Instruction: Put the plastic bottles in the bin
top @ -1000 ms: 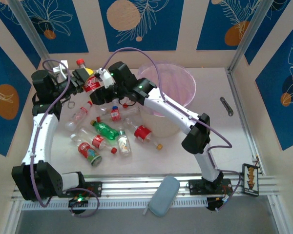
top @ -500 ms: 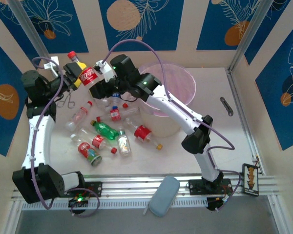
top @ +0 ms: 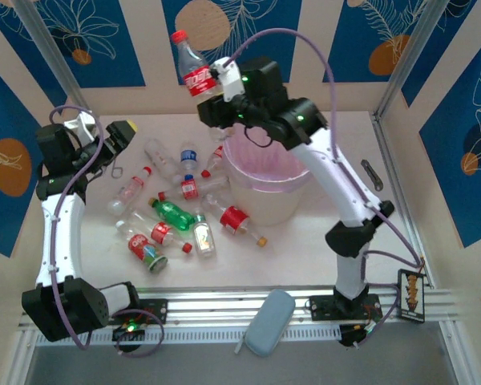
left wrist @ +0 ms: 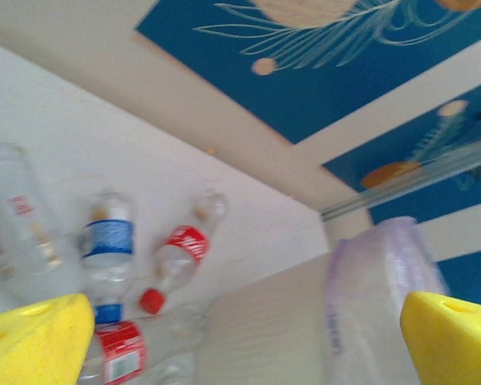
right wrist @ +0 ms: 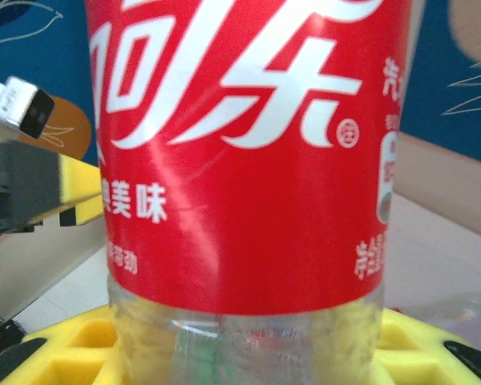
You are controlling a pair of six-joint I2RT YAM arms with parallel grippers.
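At the left, the left claw is held above the tabletop with its jaws wide apart and nothing between them. The loose plastic bottles are scattered between it and the bin. One red-labelled bottle is clamped in the right claw, raised over the bin's far-left rim.

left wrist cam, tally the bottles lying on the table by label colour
red-label bottles: 2
blue-label bottle: 1
large clear bottle, label hard to read: 1
total: 4
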